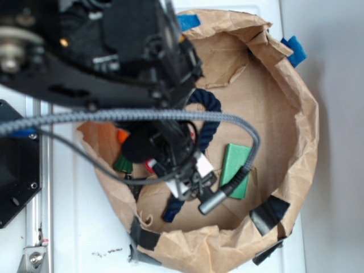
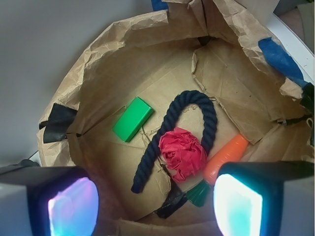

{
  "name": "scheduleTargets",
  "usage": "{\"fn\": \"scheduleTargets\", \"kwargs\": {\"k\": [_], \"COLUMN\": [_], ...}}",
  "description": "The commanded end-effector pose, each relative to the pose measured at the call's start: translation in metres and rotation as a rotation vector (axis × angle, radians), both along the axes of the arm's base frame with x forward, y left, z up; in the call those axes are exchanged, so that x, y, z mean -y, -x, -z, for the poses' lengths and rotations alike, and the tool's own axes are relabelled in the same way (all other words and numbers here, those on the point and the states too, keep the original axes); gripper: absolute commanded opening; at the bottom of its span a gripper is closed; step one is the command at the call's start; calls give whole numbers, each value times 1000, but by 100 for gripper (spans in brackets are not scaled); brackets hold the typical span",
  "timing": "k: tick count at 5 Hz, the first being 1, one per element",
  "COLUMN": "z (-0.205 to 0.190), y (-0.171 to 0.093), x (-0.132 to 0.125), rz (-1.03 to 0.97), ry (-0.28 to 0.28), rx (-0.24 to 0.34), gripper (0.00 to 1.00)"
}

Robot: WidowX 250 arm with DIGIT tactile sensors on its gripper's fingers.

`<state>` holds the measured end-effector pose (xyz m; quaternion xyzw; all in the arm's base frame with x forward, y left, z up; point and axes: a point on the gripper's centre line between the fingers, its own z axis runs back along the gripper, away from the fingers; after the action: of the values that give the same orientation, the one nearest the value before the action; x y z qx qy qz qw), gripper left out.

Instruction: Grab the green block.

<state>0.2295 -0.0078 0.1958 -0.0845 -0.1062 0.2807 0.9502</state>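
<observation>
Left of centre in the wrist view, on the floor of the crumpled brown paper bag point(image 2: 98, 54), lies the green block point(image 2: 132, 118). Its long axis runs on a diagonal, from lower left up to upper right. It sits up and to the left of the gripper point(image 2: 155, 196), nearer the left-hand fingertip pad point(image 2: 74, 206) than the right-hand one. The two pads stand wide apart at the bottom corners of the frame with nothing between them, so the jaws are spread and empty, well above the bag floor.

The block is a plain, smooth, matte brick of medium green with clean edges, and it lies flat. It is clear of the dark blue rope point(image 2: 197, 105), which arches just to its right. The red crumpled ball point(image 2: 182, 152) and the toy carrot point(image 2: 225, 157) lie further right. To my eye, the gripper needs to shift left and forward before it can close across the block's narrow sides.
</observation>
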Motion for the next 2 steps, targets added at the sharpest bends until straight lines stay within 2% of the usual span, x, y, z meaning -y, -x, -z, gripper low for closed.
{"fn": "scheduleTargets", "kwargs": {"k": [1,2], "z": [22,50], "y": [-13,-23], "x": [-15,-14], "rz": [-89,-110], "ry": [-9,-25], "rx": [-22,-76], "gripper": [100,100]}}
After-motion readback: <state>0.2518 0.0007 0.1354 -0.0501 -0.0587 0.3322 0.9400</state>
